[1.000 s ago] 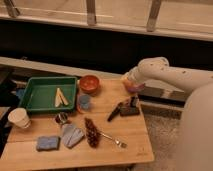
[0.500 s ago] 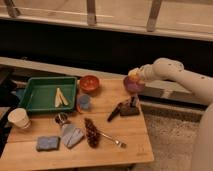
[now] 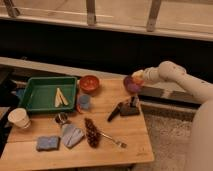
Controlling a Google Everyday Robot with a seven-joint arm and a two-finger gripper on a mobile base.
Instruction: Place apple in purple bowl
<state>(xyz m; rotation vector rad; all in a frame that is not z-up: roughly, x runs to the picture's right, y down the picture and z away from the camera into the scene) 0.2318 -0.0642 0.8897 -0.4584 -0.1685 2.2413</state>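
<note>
The apple (image 3: 136,75), small and yellow-orange, sits in my gripper (image 3: 138,76) at the table's far right edge. The gripper is opening and letting go of it just above the back rim of the purple bowl (image 3: 130,86). The bowl is round and dark purple and stands on the wooden table (image 3: 125,130). My white arm (image 3: 185,82) reaches in from the right. The inside of the bowl is partly hidden by the gripper.
An orange-red bowl (image 3: 89,82) stands left of the purple one. A green tray (image 3: 35,95) with pale sticks is at the left. A blue cup (image 3: 83,101), black tool (image 3: 122,109), pinecone-like bunch (image 3: 91,132), fork (image 3: 112,140), metal cup (image 3: 61,119), paper cup (image 3: 19,118), sponge (image 3: 47,143) and cloth (image 3: 72,135) lie around.
The arm has drawn back to the right and stretched out. The gripper with the apple has shifted slightly right over the purple bowl.
</note>
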